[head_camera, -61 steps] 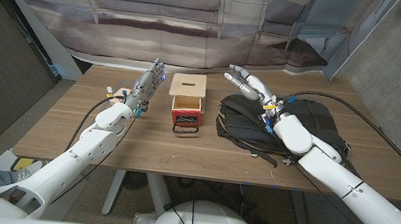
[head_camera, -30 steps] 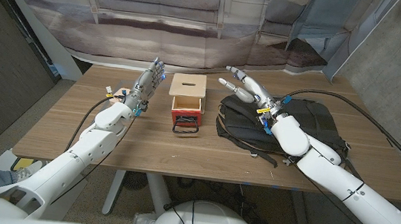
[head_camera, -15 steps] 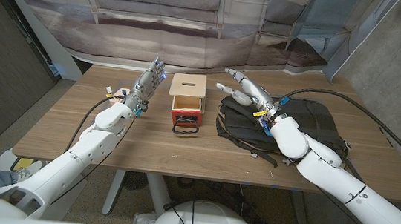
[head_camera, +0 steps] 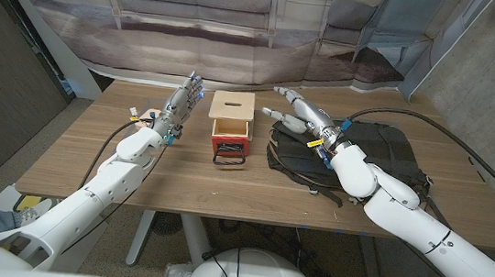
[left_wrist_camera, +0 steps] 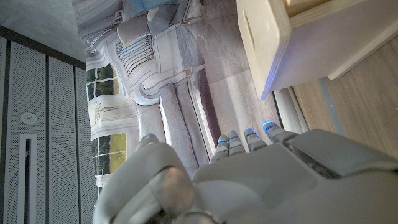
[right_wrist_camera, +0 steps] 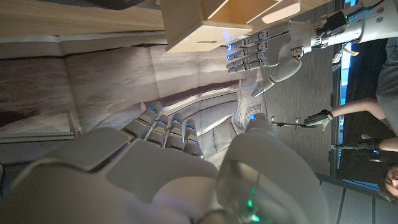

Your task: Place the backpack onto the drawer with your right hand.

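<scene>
On my far side I see the left hand [head_camera: 181, 100] raised above the wooden table [head_camera: 89, 154], fingers straight and apart, holding nothing; it stands on edge with its palm turned toward the drawer [head_camera: 231, 126]. The drawer sits just to the right of that hand, a small light-wood box with a slot in its top and a red front pulled partly open, a dark handle hanging below it. From the left wrist camera I catch the box's pale side [left_wrist_camera: 267, 43] just beyond the fingertips. Further right, my right hand [head_camera: 303, 115] hovers with fingers spread and extended, gripping nothing, its tips reaching toward the drawer's right side. The backpack [head_camera: 385, 148] lies flat on the table directly under and behind this hand, black, with straps trailing toward the table's front edge. It is beside the drawer, not on it.
</scene>
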Controlling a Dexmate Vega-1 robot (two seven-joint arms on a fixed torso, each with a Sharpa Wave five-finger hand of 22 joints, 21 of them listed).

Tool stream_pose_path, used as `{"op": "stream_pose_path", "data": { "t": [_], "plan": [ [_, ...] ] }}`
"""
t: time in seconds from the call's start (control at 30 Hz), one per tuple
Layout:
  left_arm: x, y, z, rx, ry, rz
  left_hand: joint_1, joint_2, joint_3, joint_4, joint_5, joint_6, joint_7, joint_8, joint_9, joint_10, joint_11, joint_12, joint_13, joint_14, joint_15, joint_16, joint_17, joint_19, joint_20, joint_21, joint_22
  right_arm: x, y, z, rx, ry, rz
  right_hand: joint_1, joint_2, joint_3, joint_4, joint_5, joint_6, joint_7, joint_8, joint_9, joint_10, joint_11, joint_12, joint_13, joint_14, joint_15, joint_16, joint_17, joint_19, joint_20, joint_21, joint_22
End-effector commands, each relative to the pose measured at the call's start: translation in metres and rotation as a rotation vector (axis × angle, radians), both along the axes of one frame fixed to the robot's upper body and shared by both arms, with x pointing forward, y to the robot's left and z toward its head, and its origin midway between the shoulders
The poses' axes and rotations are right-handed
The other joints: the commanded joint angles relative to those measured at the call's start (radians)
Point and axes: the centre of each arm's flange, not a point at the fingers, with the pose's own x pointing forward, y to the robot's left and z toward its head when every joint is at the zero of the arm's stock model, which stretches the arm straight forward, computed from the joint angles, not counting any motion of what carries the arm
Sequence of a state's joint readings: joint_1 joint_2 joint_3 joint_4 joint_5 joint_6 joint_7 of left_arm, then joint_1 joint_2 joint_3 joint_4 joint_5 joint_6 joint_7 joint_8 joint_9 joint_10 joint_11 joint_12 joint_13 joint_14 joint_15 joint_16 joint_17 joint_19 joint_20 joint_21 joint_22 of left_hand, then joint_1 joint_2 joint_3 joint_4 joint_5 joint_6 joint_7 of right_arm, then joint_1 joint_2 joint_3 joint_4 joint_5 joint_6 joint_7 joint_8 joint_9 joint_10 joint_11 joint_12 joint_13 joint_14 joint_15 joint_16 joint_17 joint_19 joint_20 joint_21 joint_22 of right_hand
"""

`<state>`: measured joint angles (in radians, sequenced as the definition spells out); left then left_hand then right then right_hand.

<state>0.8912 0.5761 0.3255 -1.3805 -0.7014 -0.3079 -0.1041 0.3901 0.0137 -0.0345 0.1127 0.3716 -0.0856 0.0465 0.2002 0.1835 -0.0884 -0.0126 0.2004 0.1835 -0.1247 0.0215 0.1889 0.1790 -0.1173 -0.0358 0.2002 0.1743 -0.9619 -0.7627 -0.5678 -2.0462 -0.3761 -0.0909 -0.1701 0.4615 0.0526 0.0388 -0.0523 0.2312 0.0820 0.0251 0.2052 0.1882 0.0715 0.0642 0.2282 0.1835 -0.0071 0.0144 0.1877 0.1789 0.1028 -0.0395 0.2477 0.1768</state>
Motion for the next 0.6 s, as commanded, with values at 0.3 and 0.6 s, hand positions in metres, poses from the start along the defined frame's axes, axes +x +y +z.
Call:
{"op": "stream_pose_path", "data": {
  "t": [0.3,0.6],
  "plan": [
    [-0.001,0.002,0.001,0.000,-0.009,0.000,0.003,0.012,-0.005,0.001,0.000,0.002,-0.007,-0.003,0.003,0.004,0.002,0.002,0.003,-0.005,-0.001,-0.002,0.004,-0.010,-0.011,-0.003,0.006,-0.008,0.010,-0.007,-0.071,-0.027,-0.069,0.030,-0.004,0.003,-0.019,0.000,-0.001,-0.009,-0.004,0.003,-0.004,-0.003,-0.008,0.004,-0.001,0.007,-0.002,0.002,0.008,-0.006,-0.008,0.003],
    [-0.001,0.002,0.000,-0.006,-0.008,0.000,0.004,0.013,-0.007,0.001,0.000,0.002,-0.007,-0.003,0.003,0.003,0.002,0.002,0.003,-0.004,-0.001,-0.001,0.004,-0.011,-0.010,-0.003,0.006,-0.007,0.016,-0.009,-0.141,-0.017,-0.094,0.045,-0.008,0.006,-0.030,-0.002,-0.008,-0.008,-0.006,0.003,-0.014,-0.001,-0.013,0.005,-0.010,0.015,-0.005,0.002,0.004,0.000,-0.015,0.004]
  ]
}}
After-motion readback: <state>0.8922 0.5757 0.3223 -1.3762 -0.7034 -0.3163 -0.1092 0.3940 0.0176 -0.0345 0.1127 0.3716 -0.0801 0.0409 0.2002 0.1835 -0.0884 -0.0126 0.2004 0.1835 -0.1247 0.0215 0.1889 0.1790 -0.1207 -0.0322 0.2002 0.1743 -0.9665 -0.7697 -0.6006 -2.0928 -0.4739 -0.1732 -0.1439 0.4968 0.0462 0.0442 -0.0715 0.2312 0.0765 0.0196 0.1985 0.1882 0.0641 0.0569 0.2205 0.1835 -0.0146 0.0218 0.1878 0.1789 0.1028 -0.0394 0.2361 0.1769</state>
